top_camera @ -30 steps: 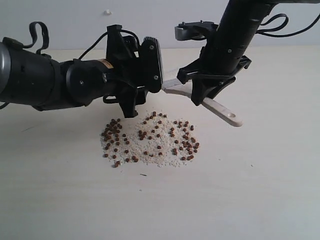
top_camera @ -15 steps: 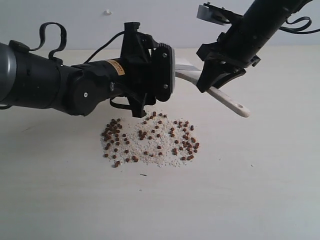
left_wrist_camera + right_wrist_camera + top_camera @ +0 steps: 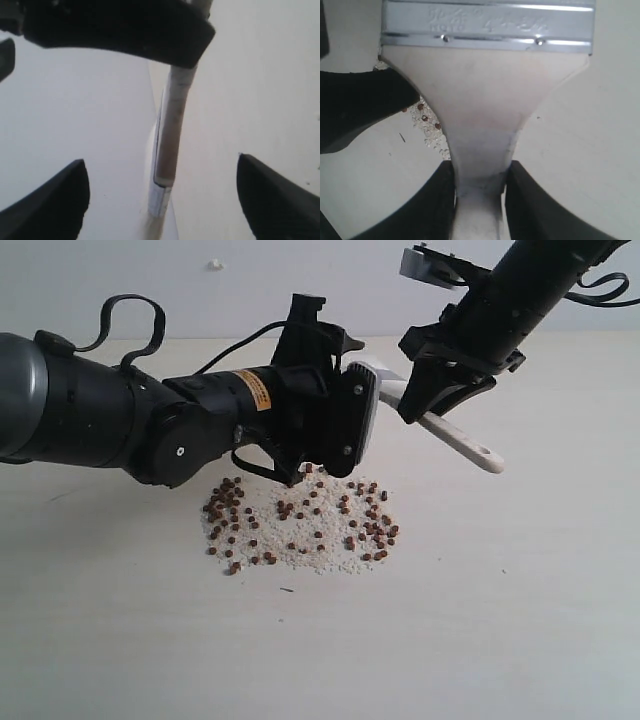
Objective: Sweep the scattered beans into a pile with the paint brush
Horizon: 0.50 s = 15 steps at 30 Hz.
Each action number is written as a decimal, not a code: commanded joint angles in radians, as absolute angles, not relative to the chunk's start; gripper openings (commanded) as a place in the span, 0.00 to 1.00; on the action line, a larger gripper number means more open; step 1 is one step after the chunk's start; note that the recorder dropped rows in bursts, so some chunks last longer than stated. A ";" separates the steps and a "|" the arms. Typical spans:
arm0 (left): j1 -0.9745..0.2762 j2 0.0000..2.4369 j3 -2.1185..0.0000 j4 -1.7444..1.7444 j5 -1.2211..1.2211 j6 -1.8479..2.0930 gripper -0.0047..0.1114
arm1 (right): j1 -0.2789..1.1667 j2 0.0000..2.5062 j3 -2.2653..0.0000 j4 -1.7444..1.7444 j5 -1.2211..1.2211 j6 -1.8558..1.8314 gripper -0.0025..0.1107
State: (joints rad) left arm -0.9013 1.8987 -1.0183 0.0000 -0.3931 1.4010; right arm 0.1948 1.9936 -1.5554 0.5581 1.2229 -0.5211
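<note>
The beans (image 3: 300, 520) lie in a loose, wide patch with white crumbs on the table, under both arms; a few beans (image 3: 424, 118) show beside the brush. My right gripper (image 3: 428, 405) (image 3: 481, 200) is shut on the pale wooden handle of the paint brush (image 3: 462, 446) (image 3: 485, 100), above the table behind the patch. The silver ferrule (image 3: 487, 22) points toward my left gripper (image 3: 360, 420) (image 3: 162, 200). That gripper is open, its fingertips (image 3: 50, 200) wide apart on either side of the brush (image 3: 170, 145), seen edge-on and not touched. The bristles are just in view past the ferrule.
The pale tabletop (image 3: 480, 620) stretches bare in front of and to the right of the patch. The bulky black left arm (image 3: 90, 420) spans the left half above the table. A wall rises behind the table's far edge.
My left gripper has moved right and down, closing in around the brush head above the patch's back edge. The right gripper lifted the brush slightly up and right, then held still.
</note>
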 commanded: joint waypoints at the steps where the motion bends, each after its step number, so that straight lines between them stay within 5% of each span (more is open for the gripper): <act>1: -0.906 1.910 -1.023 0.032 -0.453 1.391 0.69 | 0.191 1.980 -1.554 0.572 1.221 -0.535 0.02; 9: -0.895 2.004 -1.023 0.083 -0.635 1.466 0.68 | 0.191 1.980 -1.552 0.577 1.221 -0.535 0.02; 15: -0.889 2.046 -1.068 0.083 -0.642 1.468 0.45 | 0.191 1.980 -1.552 0.577 1.221 -0.535 0.02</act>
State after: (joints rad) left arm -0.8994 2.0300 -1.0406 0.0866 -0.6131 1.4685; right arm 0.1948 1.9936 -1.5554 0.5627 1.2229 -0.5249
